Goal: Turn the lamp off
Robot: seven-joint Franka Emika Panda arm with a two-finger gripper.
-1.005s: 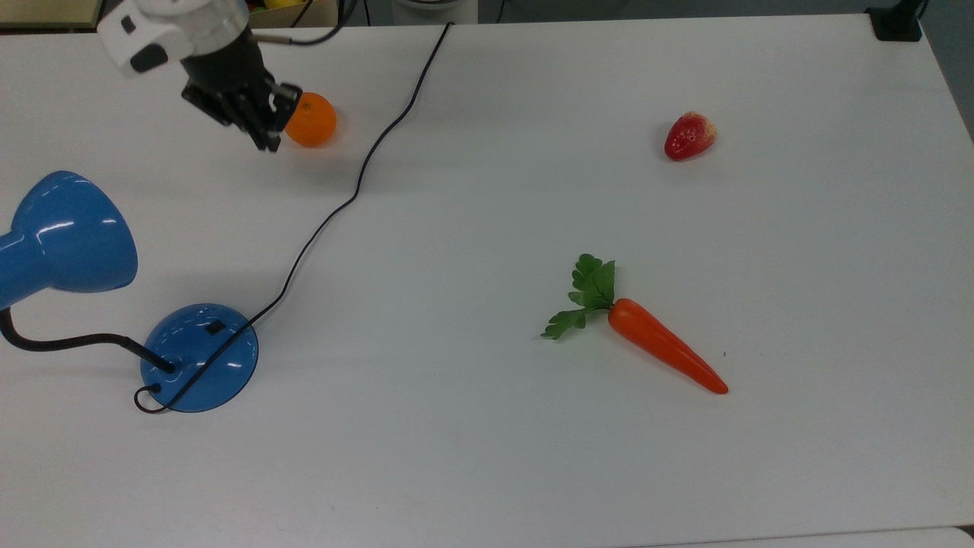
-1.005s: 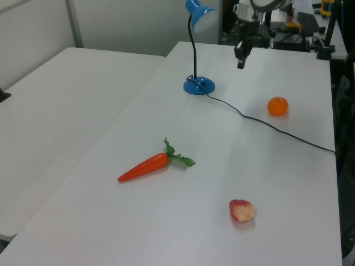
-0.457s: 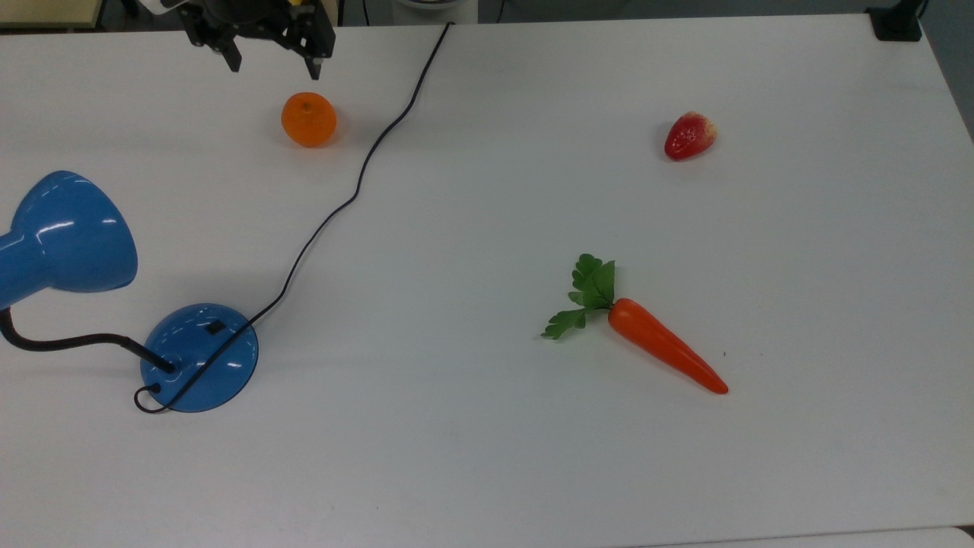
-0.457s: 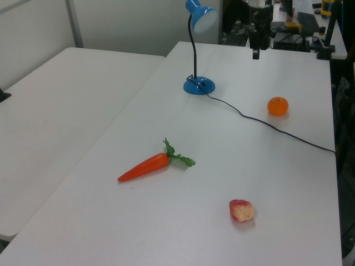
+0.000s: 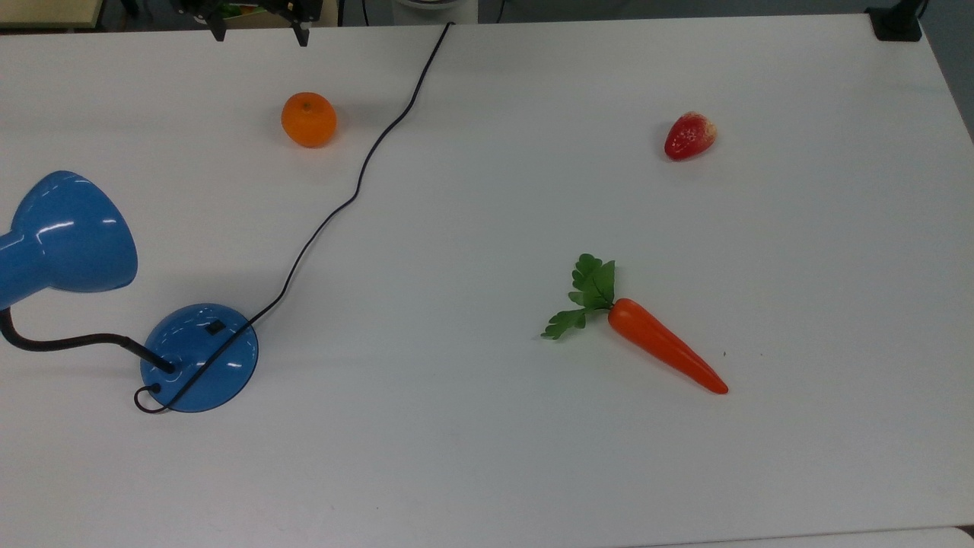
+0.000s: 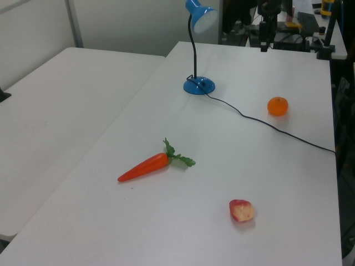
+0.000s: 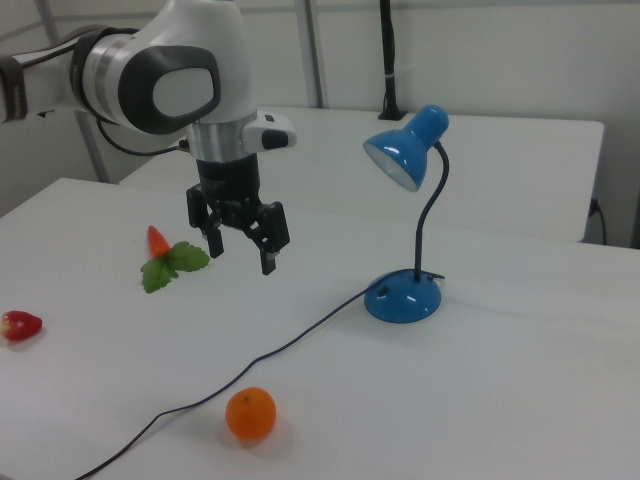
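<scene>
The lamp stands at the top view's left: a glossy blue cone shade (image 5: pixel 68 232), a black bendy neck (image 5: pixel 61 342) and a round blue base (image 5: pixel 199 358) with a small black switch (image 5: pixel 216 327). Its thin black cord (image 5: pixel 358 183) runs across the table to the far edge. In the right view the shade (image 7: pixel 405 150) rises over the base (image 7: pixel 403 296). My gripper (image 5: pixel 261 34) hangs open and holds nothing at the top view's upper edge, beyond the orange and far from the base. The right view shows my gripper (image 7: pixel 242 252) above the table, left of the lamp.
An orange (image 5: pixel 308 119) lies near the cord. A red strawberry (image 5: pixel 690 135) sits at the top view's upper right, and a carrot (image 5: pixel 662 354) with green leaves at centre right. A black mount (image 5: pixel 898 23) stands at the far right corner of the white table (image 5: pixel 487 472).
My gripper has moved away from beside the orange toward the top view's upper edge, and its fingers have spread apart. The lamp and the fruit stay put.
</scene>
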